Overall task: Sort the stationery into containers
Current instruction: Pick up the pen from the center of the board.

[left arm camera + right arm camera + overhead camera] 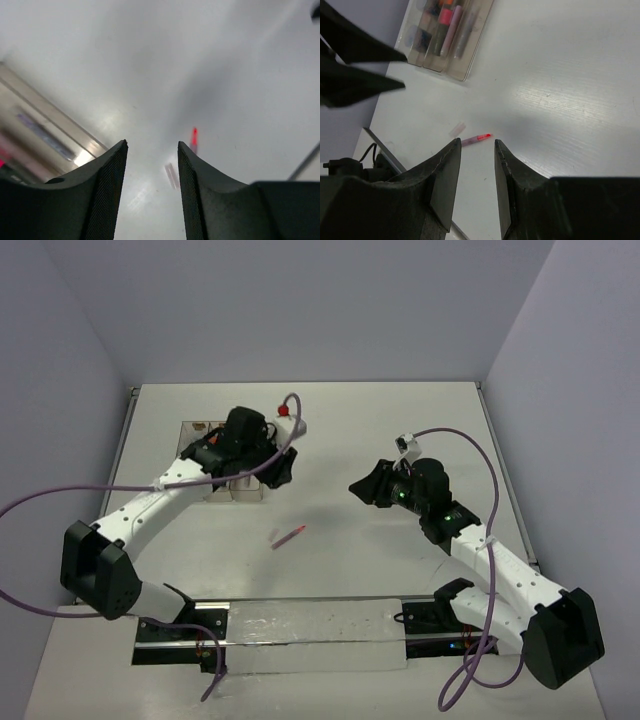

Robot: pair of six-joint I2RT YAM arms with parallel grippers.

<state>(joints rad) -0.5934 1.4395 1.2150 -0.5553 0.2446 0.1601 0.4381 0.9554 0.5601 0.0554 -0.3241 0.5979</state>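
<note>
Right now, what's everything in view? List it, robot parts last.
table: 1, white, under everything
tray: 1, clear, long compartments, far left of the table
stationery in tray: several, pink, orange, grey and dark; exact count unclear
pen: 1, pink with red tip, loose mid-table, apart from the tray
small piece: 1, pale pink, on the table beside the pen, not touching it
translucent strip: 1, pale, at the near edge between the arm bases
left gripper: 1, black, open and empty, by the tray
right gripper: 1, black, open and empty, right of centre, pointed toward the loose pen
</note>
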